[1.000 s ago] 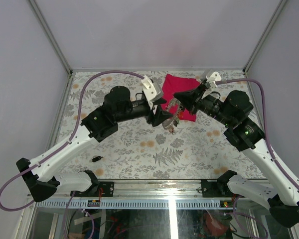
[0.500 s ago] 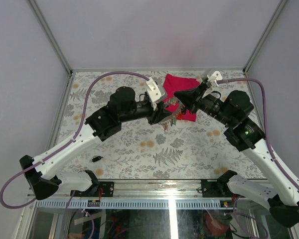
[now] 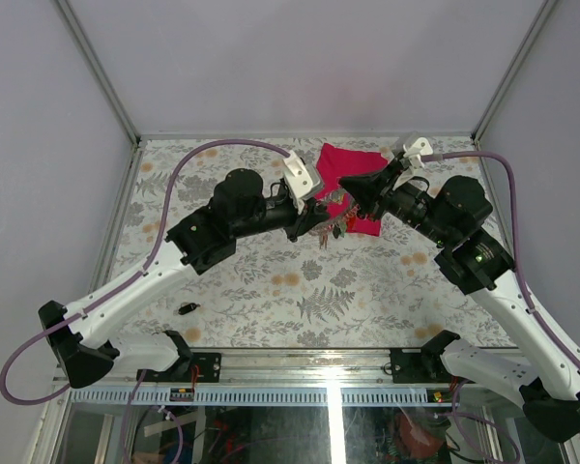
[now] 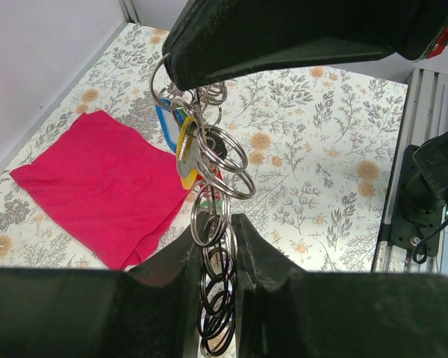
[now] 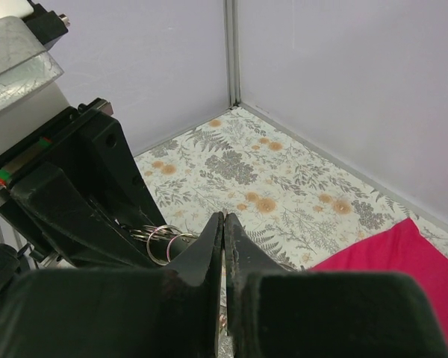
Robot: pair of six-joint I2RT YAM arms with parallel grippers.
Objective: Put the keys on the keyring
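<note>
We work over a table point(image 3: 271, 280) covered in a grey-and-orange floral print, with pale lilac walls around it. Nearest the arm bases, at the lower left of the top view, a small dark piece point(image 3: 186, 308) lies alone; we cannot tell what it is. Past it, mid-frame, the keyring point(image 4: 222, 160), a chain of linked metal rings, hangs above the table. Our left gripper point(image 4: 218, 233) clamps narrow jaws on the chain's lower rings, which fill the gap. The keys point(image 4: 184, 145), blue and yellow heads showing, hang near the top. There our right gripper point(image 5: 224, 224), jaws pressed together, pinches the uppermost ring. Beyond lies a red cloth point(image 4: 97, 175).
</note>
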